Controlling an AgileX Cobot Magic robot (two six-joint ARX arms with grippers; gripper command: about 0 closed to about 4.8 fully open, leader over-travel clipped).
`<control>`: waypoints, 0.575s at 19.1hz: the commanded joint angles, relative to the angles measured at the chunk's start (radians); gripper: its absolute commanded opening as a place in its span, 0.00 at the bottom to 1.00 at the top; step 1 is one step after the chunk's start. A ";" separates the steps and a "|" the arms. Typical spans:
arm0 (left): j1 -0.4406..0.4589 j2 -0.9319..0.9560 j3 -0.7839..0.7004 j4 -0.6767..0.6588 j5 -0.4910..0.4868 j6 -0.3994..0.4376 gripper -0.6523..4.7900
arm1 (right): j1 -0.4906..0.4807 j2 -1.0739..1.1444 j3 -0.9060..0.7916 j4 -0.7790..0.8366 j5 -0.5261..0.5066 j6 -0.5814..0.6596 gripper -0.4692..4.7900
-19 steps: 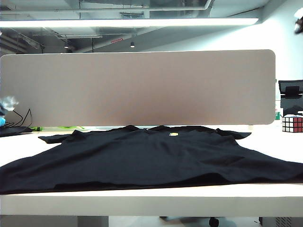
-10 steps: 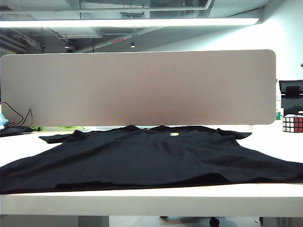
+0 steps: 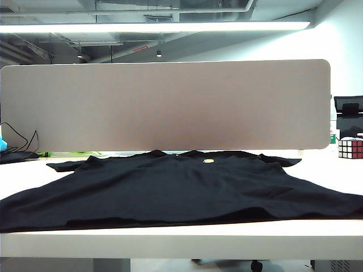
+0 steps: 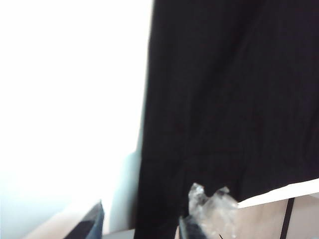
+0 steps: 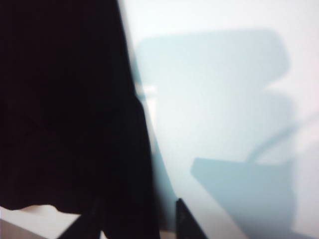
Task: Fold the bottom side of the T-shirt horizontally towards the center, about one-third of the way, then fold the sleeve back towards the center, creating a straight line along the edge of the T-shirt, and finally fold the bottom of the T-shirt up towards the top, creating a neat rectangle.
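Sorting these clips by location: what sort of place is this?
Probably an office or lab: a desk divider panel behind the white table, exposed ceiling pipes, and a puzzle cube on a neighbouring desk. A black T-shirt lies spread out.

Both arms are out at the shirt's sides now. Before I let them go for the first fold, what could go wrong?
1. The T-shirt hem reaches the table front edge, so a pull could drag it off.
2. The left gripper and right gripper hover, jaws apart, over the shirt's side edges; flat fabric may slip the pinch.
3. Both wrist views are blurred, so aim is uncertain.
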 commanded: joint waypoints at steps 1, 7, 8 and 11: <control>-0.026 -0.003 0.005 -0.026 -0.028 0.021 0.47 | 0.000 0.026 0.002 0.034 -0.004 0.005 0.49; -0.092 -0.002 0.005 -0.049 -0.092 0.052 0.47 | 0.002 0.068 0.002 0.051 -0.003 0.005 0.49; -0.102 -0.002 0.005 -0.048 -0.100 0.052 0.47 | 0.002 0.074 0.002 0.050 -0.004 0.005 0.49; -0.142 -0.001 0.005 -0.044 -0.137 0.052 0.47 | 0.003 0.081 0.002 0.040 -0.004 0.004 0.49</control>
